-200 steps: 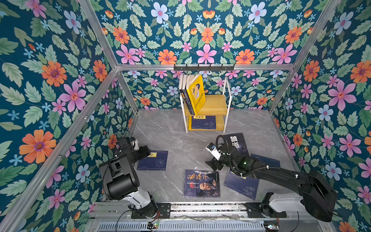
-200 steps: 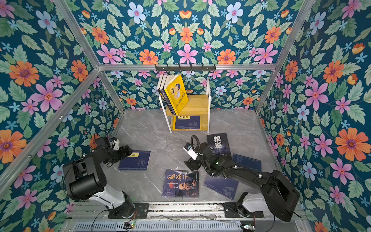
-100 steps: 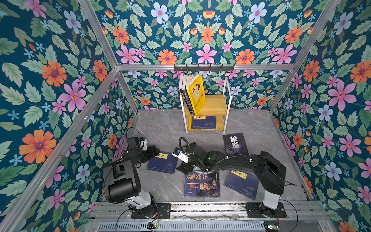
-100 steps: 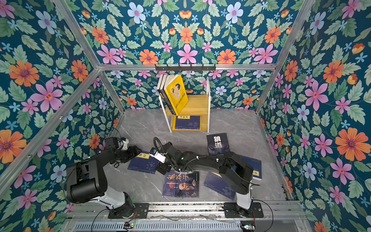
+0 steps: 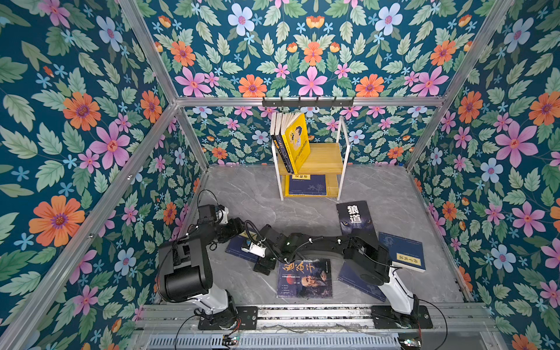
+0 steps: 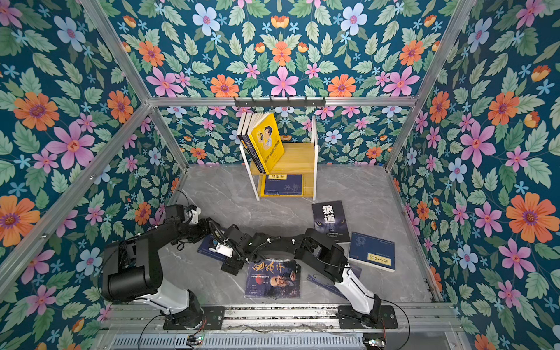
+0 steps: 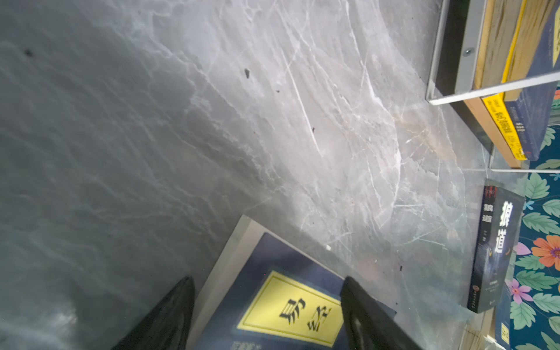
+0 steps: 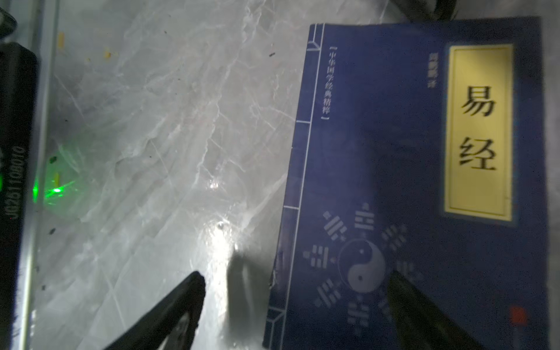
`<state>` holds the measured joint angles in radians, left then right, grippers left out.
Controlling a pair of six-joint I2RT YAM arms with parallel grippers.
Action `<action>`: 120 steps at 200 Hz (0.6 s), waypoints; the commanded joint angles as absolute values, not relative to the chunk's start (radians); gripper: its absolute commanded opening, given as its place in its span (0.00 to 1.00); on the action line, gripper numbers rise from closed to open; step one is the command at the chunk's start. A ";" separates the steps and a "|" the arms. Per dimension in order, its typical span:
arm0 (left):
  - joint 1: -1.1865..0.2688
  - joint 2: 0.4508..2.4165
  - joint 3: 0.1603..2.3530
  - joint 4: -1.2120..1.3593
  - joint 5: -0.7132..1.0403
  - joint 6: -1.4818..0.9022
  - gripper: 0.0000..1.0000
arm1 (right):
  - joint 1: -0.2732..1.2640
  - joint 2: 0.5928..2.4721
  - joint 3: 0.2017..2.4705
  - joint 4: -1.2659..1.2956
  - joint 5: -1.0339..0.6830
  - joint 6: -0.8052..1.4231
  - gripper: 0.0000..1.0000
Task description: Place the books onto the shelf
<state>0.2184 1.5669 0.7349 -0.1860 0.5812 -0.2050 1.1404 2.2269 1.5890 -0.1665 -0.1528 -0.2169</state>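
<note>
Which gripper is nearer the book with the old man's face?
Right. The right gripper sits just off a corner of the old-man book, jaws open astride the navy book's edge. The left gripper is farther off, over the navy book's yellow-label corner.

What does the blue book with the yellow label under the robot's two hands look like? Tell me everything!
The blue book is a thin closed paperback lying flat, cover up, on the grey marble floor. It has a yellow label with black characters, a pale yin-yang circle and a small red stamp. The left hand and right hand are both open over it; touching is unclear.
</note>
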 commanded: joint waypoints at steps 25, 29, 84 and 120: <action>0.184 1.604 0.743 -0.281 0.569 -0.216 0.78 | 1.130 2.229 1.586 -0.232 0.114 -0.274 0.92; 0.179 1.609 0.745 -0.281 0.572 -0.216 0.78 | 1.123 2.212 1.563 -0.220 0.134 -0.269 0.92; 0.099 1.634 0.769 -0.299 0.612 -0.229 0.74 | 1.000 2.076 1.369 -0.175 0.116 -0.206 0.89; 0.072 1.636 0.783 -0.292 0.653 -0.259 0.67 | 0.964 2.020 1.315 -0.173 0.089 -0.196 0.89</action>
